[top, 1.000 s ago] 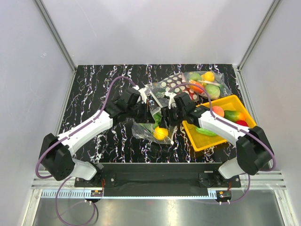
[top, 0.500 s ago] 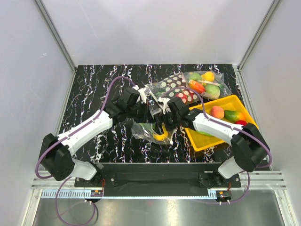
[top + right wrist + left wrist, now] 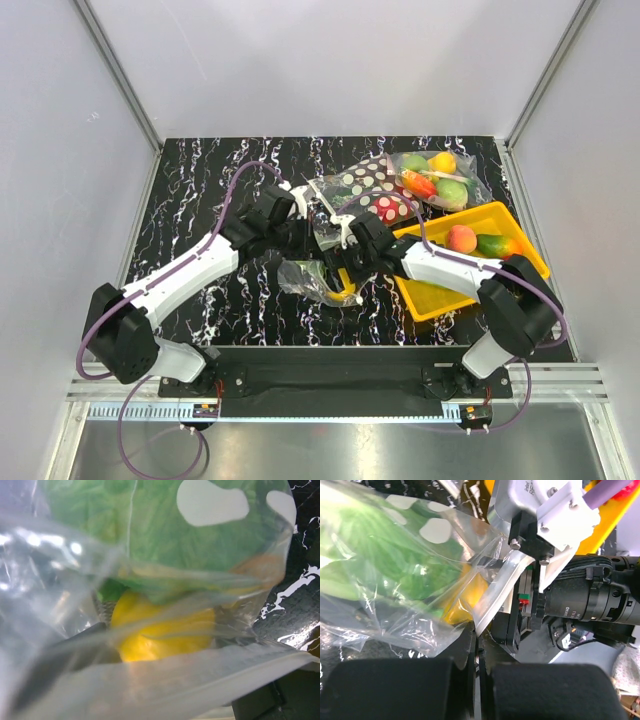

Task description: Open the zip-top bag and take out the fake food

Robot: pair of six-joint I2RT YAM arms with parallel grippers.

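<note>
Over the middle of the black marbled bench (image 3: 200, 190), in the top view, the zip-top bag (image 3: 303, 276) hangs bunched between the two arms. Its lemon (image 3: 343, 293) is at the low end, the left hand (image 3: 318, 240) is at its upper far edge, and the right hand (image 3: 346, 263) presses in from the side of the yellow tray (image 3: 505, 212). Whether the bag touches the bench I cannot tell. From the left wrist, the black fingers (image 3: 395, 690) are clenched on a fold of clear film just below the zip strip (image 3: 500, 587), which runs up toward the right hand. The lettuce (image 3: 385, 555) fills the bag, with the lemon under it. From the right wrist, the zip strip crosses the foreground with lemon and lettuce close behind, and film partly covers the fingers, which are open and not gripping. The film looks thin, crinkly and slippery, likely to slide out of a shallow pinch and to stretch rather than part. The stiffer zip strip is the better hold, one lip per hand. The toys look light and hard: the lemon is round and apt to roll, while the ruffled lettuce looks easier to pinch.
</note>
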